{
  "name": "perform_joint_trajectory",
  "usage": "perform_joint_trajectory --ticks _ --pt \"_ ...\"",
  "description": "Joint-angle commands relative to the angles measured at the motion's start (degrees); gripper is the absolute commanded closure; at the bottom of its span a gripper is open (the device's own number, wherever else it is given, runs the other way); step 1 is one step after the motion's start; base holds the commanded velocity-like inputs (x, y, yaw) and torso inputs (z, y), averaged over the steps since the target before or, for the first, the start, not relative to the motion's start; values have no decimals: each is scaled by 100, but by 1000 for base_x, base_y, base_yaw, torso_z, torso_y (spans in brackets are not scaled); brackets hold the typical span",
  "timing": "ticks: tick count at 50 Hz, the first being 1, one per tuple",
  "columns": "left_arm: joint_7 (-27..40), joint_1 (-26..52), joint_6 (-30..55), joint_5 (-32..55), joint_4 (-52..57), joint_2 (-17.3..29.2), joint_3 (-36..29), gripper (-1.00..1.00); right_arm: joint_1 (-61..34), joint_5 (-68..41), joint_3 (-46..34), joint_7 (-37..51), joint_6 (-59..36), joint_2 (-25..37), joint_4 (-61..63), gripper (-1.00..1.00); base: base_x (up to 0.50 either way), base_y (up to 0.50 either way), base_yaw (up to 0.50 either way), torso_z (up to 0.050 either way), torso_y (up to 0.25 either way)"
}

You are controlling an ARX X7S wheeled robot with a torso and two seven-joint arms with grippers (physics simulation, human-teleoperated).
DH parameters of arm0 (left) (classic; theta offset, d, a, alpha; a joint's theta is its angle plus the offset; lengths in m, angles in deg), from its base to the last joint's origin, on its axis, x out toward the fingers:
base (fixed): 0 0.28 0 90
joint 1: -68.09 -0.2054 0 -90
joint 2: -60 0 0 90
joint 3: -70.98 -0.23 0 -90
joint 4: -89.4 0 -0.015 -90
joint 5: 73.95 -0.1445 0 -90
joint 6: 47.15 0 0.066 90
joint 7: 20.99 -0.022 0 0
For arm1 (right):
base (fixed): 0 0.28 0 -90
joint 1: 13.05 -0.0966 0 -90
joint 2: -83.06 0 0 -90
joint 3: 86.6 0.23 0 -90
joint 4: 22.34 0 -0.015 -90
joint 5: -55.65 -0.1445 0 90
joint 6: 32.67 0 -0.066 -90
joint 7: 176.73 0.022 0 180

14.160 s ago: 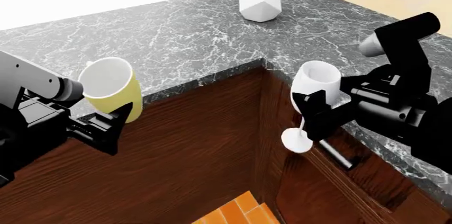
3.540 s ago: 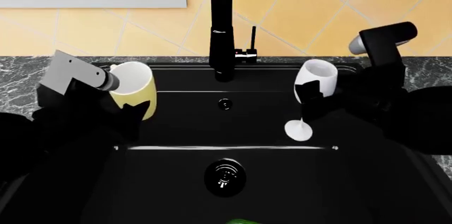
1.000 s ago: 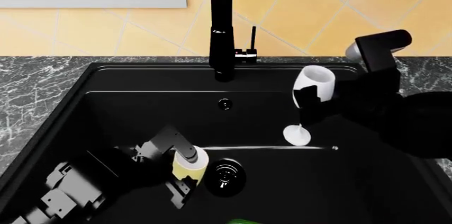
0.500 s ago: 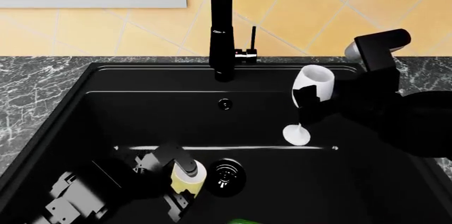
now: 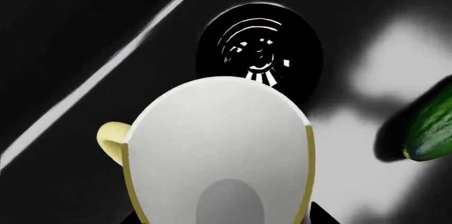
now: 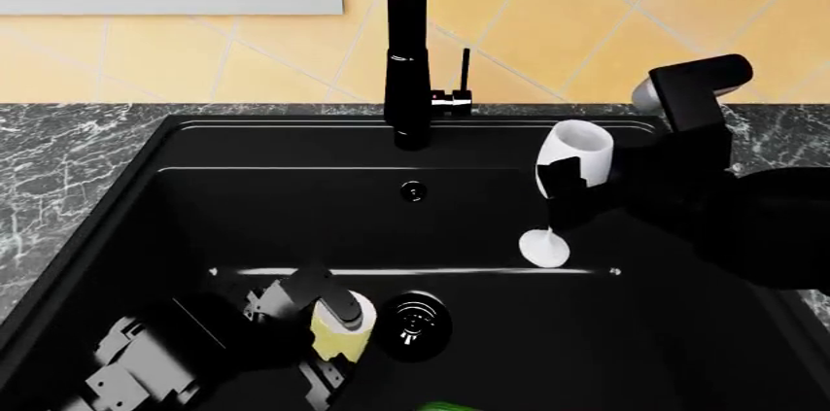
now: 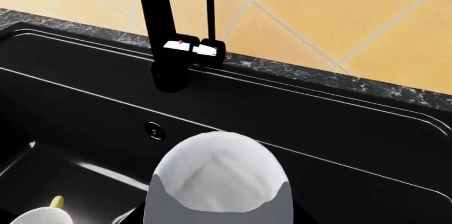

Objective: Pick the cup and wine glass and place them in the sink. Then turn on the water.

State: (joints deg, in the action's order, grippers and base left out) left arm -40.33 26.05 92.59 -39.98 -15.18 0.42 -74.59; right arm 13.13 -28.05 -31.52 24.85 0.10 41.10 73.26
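Low inside the black sink (image 6: 259,207), my left gripper (image 6: 332,338) is shut on the pale yellow cup (image 6: 350,318), just left of the round drain (image 6: 412,322). In the left wrist view the cup (image 5: 219,144) shows its white inside, with the drain (image 5: 260,49) right beyond its rim. I cannot tell whether it touches the sink floor. My right gripper (image 6: 570,189) is shut on the white wine glass (image 6: 576,151), held upright over the basin's right side, its foot hanging free. The glass bowl (image 7: 215,181) fills the right wrist view's lower middle.
A tall black faucet (image 6: 408,42) with a thin side lever (image 6: 466,66) stands behind the sink's middle; the faucet (image 7: 159,23) also shows in the right wrist view. A green cucumber (image 6: 448,407) lies on the sink floor near the drain. Grey marble counter (image 6: 65,168) surrounds the basin.
My left gripper with the cup has sunk slightly lower in the basin beside the drain. The right arm and wine glass have stayed still.
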Motion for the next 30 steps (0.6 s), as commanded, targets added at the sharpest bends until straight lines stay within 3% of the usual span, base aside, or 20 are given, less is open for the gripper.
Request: perform_joint_trajectory --ticks 1,30 --pt "46 -8 46 42 -58 18 -19 -100 -40 113 23 -77 -18 4 21 100 0 0 0 0 0" --pt "163 241 441 351 565 370 274 -100 -178 2 32 -30 -96 19 30 100 0 0 0 0 0"
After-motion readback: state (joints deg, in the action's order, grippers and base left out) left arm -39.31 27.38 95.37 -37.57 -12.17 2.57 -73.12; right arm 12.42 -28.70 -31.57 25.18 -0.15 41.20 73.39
